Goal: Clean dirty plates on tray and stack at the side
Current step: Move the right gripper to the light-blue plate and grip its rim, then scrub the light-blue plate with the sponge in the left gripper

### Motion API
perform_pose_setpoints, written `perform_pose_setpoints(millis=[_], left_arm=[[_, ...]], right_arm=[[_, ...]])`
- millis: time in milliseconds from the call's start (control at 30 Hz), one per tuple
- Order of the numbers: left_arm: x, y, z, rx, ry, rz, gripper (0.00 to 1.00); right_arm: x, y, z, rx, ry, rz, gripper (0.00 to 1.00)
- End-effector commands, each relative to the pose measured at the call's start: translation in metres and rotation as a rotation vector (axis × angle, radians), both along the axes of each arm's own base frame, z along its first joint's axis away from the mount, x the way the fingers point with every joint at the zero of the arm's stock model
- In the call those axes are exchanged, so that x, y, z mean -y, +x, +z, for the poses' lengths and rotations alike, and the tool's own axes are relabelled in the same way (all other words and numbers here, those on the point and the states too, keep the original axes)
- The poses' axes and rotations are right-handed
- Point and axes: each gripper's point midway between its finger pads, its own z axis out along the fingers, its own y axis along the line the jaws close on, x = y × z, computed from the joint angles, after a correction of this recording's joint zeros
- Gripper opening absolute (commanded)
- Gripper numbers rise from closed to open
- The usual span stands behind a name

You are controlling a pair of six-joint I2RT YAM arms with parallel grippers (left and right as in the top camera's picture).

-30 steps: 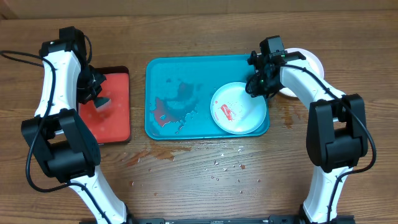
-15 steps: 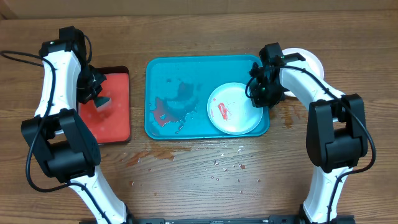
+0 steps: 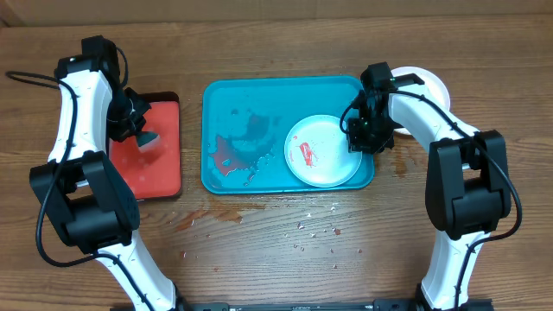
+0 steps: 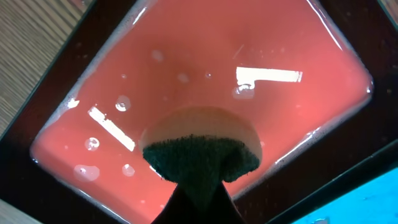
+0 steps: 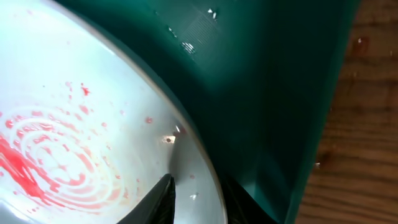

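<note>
Sauce-smeared pale plate [image 3: 320,155], at the right end of the teal tray [image 3: 233,97], is being closed on at its rim by the right tool [image 3: 361,136]; it is judged light, stiff, likely slippery when wet. A sponge [image 4: 202,146] is being clamped by the left tool [image 3: 131,121].

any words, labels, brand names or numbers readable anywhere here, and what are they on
No text, label, brand or number can be read in any view.
The tray, the plate the right gripper is closing on, the red tray and the sponge in the left gripper show no print.
The bright bars in the left wrist view are glare on the red tray, not signs.
</note>
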Motion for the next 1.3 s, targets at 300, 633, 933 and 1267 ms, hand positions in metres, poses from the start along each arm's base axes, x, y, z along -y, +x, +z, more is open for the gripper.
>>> perform_pose_setpoints(millis=[300, 633, 933, 1267], left_arm=[[0.073, 0.030, 0.017, 0.202, -0.323, -0.420, 0.04], [0.166, 0.041, 0.023, 0.248, -0.391, -0.635, 0.04], [0.246, 0.042, 0.017, 0.239, -0.262, -0.743, 0.04], [0.292, 0.033, -0.011, 0.195, -0.177, -0.828, 0.04]], right_arm=[[-0.037, 0.007, -0.012, 0.040, 0.125, -0.114, 0.04], [-0.106, 0.036, -0.007, 0.229, 0.187, -0.071, 0.04], [-0.115, 0.040, -0.028, 0.244, 0.140, -0.128, 0.04], [-0.112, 0.051, -0.015, 0.270, 0.111, -0.150, 0.09]])
